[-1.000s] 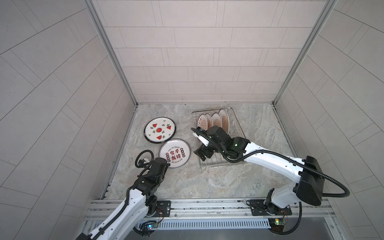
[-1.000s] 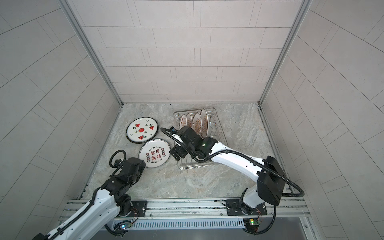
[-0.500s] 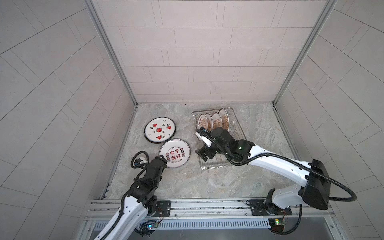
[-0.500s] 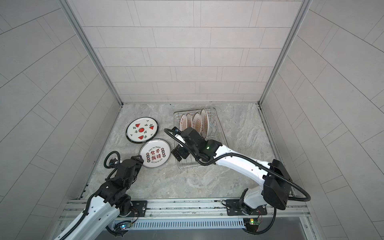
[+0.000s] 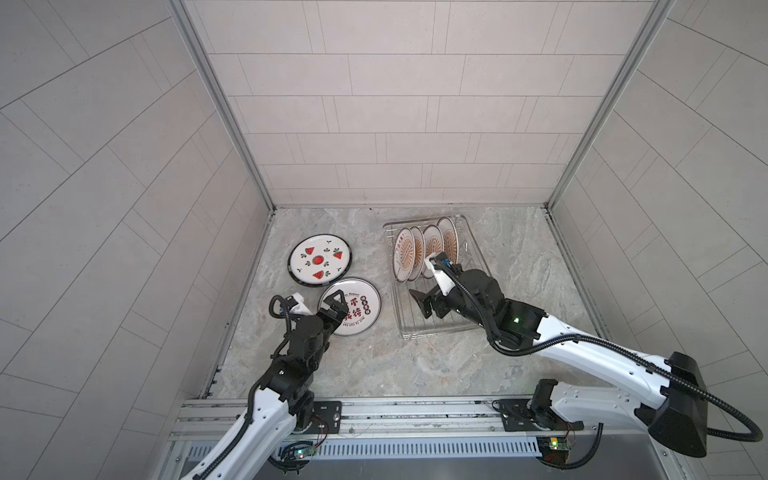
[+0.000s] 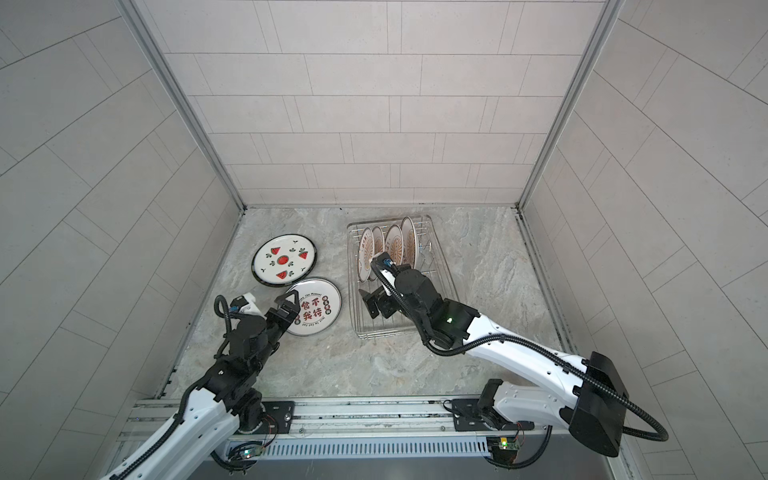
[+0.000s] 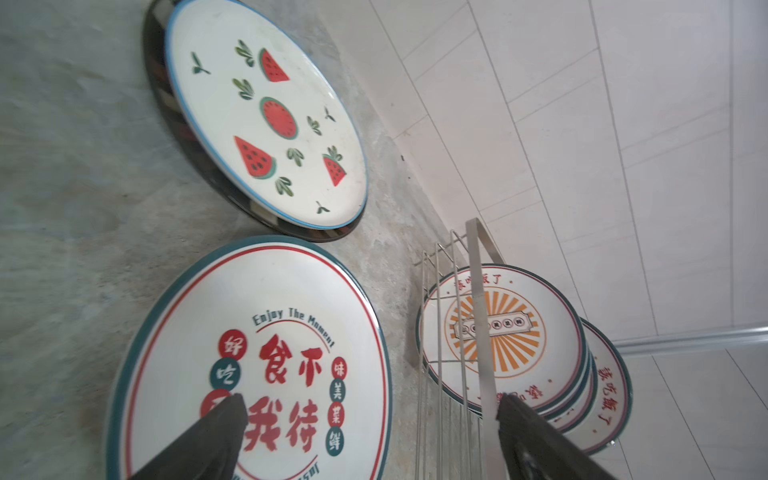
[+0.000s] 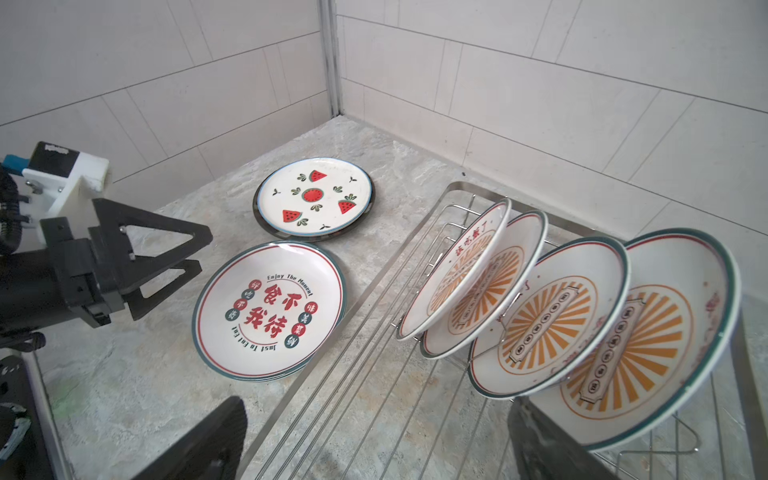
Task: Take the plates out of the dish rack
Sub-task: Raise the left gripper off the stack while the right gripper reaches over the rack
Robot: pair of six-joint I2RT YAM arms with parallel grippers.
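Right pincer (image 5: 430,305) above dish rack (image 5: 440,330), near plates (image 5: 409,253).

Glossy glazed plates (image 8: 270,309), shiny metal-wire dish rack (image 5: 409,322), matt marbled stone-look tabletop (image 5: 395,365)

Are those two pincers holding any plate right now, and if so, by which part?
Nothing is held. The left pincer hovers open over the character plate; the right pincer is open above the dish rack.
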